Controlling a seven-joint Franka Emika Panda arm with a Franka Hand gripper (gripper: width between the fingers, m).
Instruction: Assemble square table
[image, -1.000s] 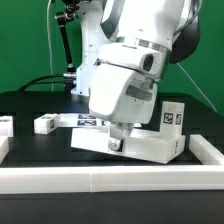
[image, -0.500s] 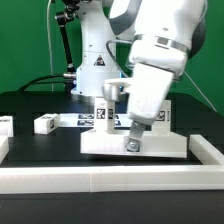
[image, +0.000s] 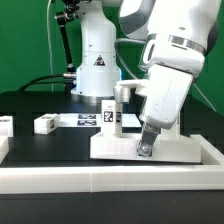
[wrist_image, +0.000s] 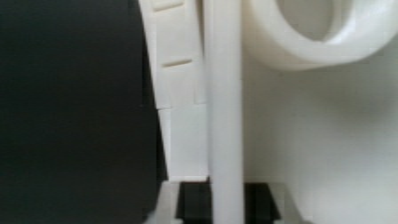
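The white square tabletop (image: 120, 148) lies flat on the black table, near the front rail. My gripper (image: 146, 148) is shut on its front edge, towards the exterior view's right. In the wrist view the tabletop's thin rim wall (wrist_image: 226, 100) runs between my dark pads (wrist_image: 192, 203), with my gripper (wrist_image: 226, 205) closed on it. A round socket (wrist_image: 338, 40) shows on the tabletop face. A white leg with a tag (image: 108, 116) stands upright at the tabletop's far edge, and another white leg stands further right, mostly hidden behind my gripper. A loose leg (image: 44, 124) lies at the exterior view's left.
A long white rail (image: 100, 178) borders the front of the workspace. The marker board (image: 84, 120) lies flat behind the tabletop. Another white part (image: 4, 125) sits at the far left edge. The white robot base (image: 95, 62) stands at the back.
My gripper has carried the tabletop towards the exterior view's right and turned it square to the front rail. The upright legs moved with it.
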